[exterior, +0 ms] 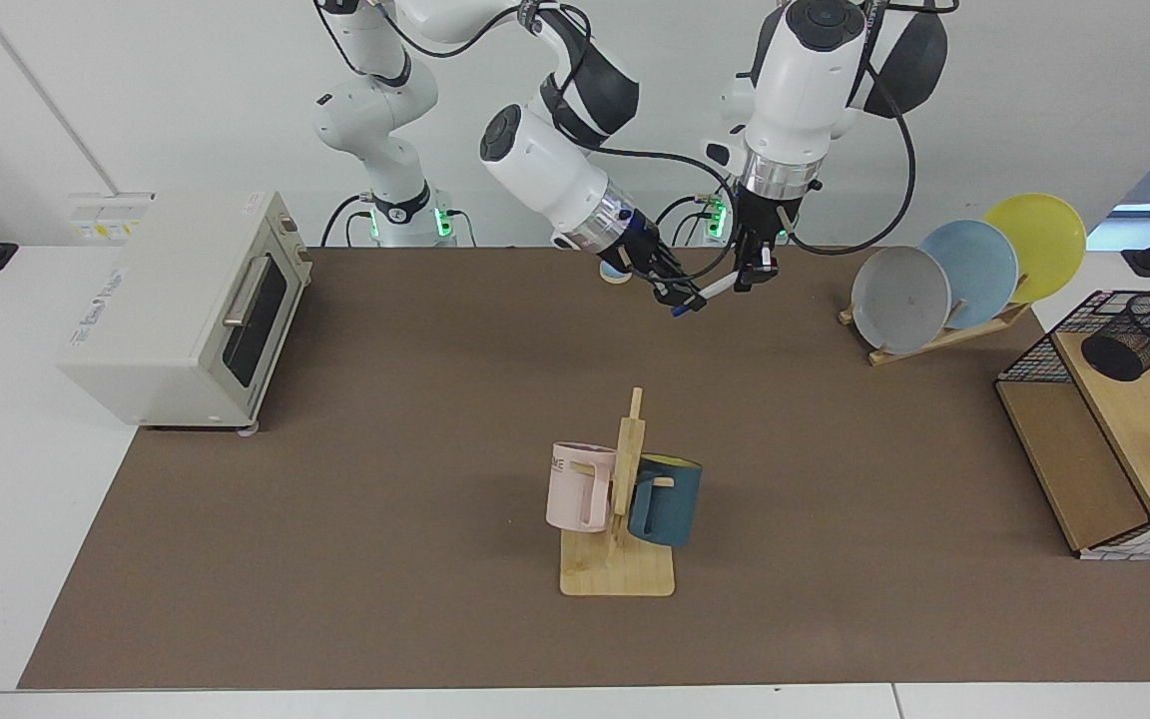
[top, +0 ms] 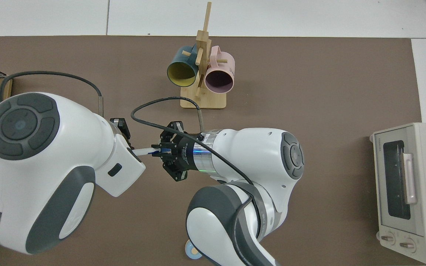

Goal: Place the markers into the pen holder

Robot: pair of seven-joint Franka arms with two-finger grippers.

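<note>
Slim white marker with blue cap [exterior: 707, 294], held aloft behind the wooden mug stand [exterior: 619, 559]: right gripper [exterior: 680, 298] pinches its capped end, left gripper [exterior: 750, 277] closes on the other. Black mesh pen holder [exterior: 1138, 336] stands upright, well apart.

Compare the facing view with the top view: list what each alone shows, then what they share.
Facing view only: the pen holder on the wire rack, and three plates in a stand.
Top view only: the pink mug's inside.
Both: the right gripper gripping the marker, the left gripper at its other end, and the mugs.
</note>
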